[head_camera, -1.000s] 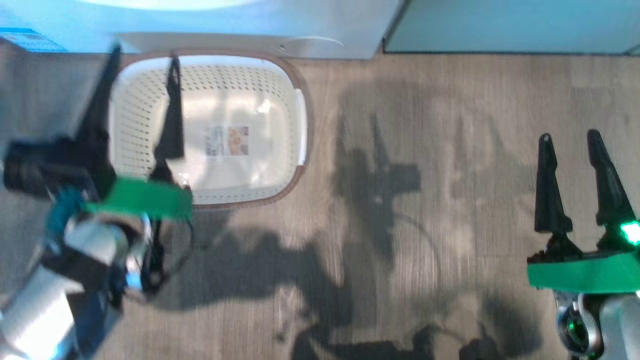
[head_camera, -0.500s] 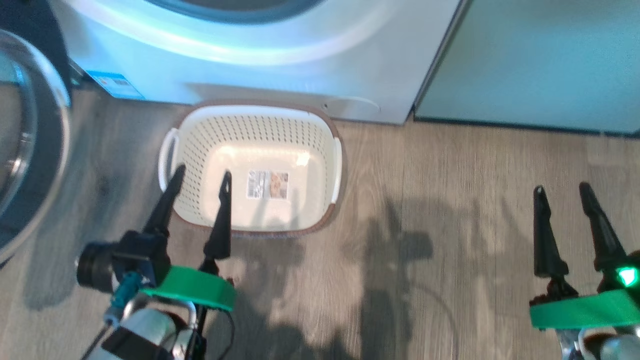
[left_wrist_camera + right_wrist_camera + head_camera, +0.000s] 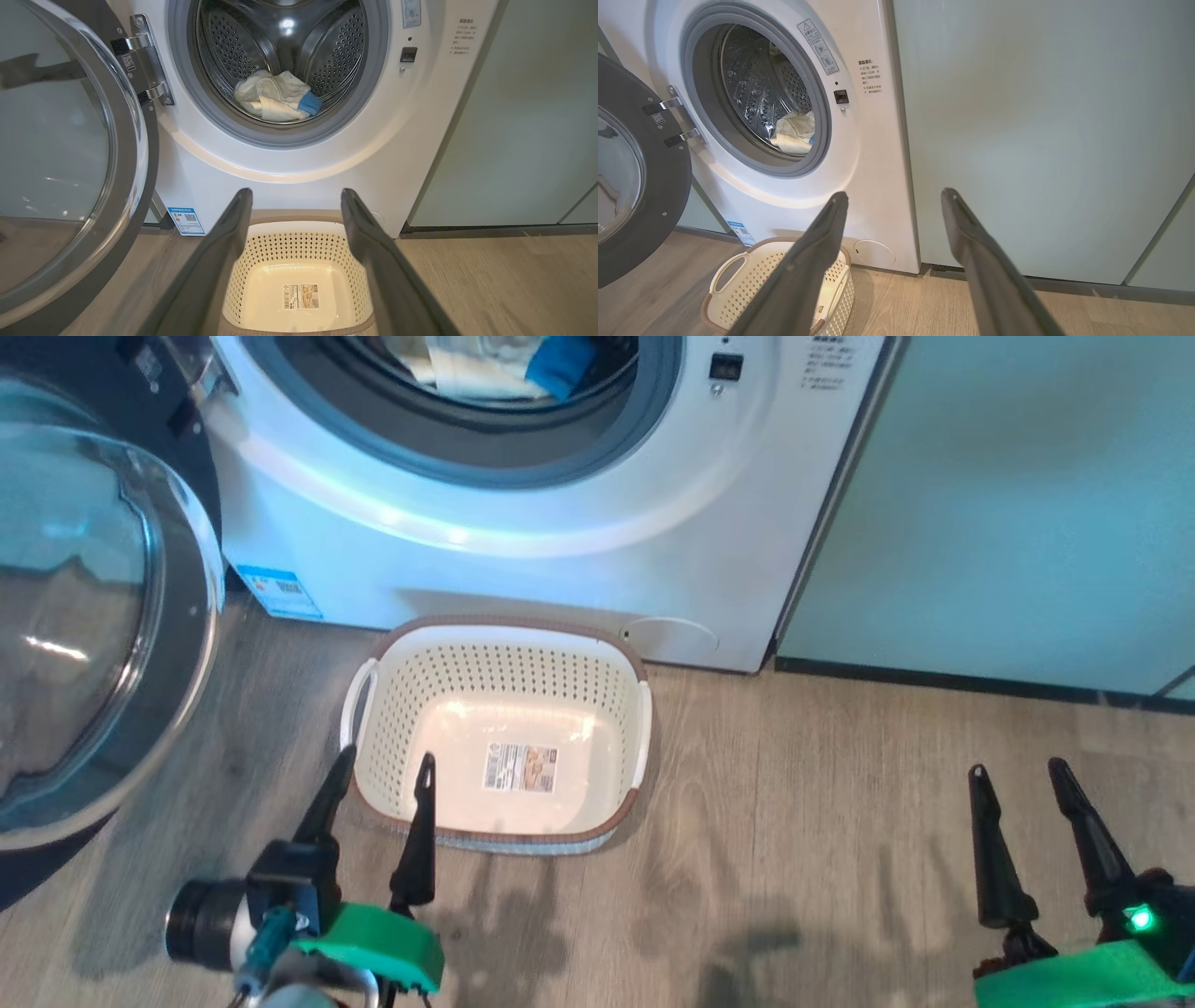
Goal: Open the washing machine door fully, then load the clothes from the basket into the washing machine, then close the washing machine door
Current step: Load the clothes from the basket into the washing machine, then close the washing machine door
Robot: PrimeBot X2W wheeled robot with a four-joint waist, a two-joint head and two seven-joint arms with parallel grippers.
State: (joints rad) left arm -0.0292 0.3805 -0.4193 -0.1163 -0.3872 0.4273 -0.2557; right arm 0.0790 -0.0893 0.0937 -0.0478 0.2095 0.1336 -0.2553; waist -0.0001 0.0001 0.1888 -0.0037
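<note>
**Floor** (image 3: 840,803): grey-brown wood-look planks. Everything you see below stands on them.

**Washing machine** (image 3: 579,551): white front-loader at the top centre of your head view. Its drum mouth is uncovered and ringed by a grey gasket.

**Cabinet** (image 3: 1008,523): pale green panel, directly against the machine's right side.

**Washing machine door** (image 3: 84,635): black rim with a bulging clear glass centre. It is swung wide open to the left of the drum mouth and hangs on a metal hinge (image 3: 147,70).

**Basket** (image 3: 495,667): cream, perforated, with a brown rim and white side handles. It sits on the floor just in front of the machine, below the drum mouth, and its bare bottom is showing.

**Left gripper** (image 3: 387,756): at the lower left of your head view. The fingers are spread wide with nothing between them. The tips line up over the basket's near left corner, and you cannot tell whether they touch it.

**Right gripper** (image 3: 1018,769): at the lower right, over bare floor and well apart from the basket. The fingers are spread wide and hold nothing.

**Clothes** (image 3: 273,95): a pale yellow bundle with a bright blue patch, lying inside the drum at its bottom, toward the front.

**Service flap** (image 3: 670,637): round, low on the machine's front, just behind the basket's right rear corner.

**Energy sticker** (image 3: 278,591): blue, at the machine's lower left, beside the door.

**Label** (image 3: 520,767): a small sticker at the middle of the basket's bottom.
</note>
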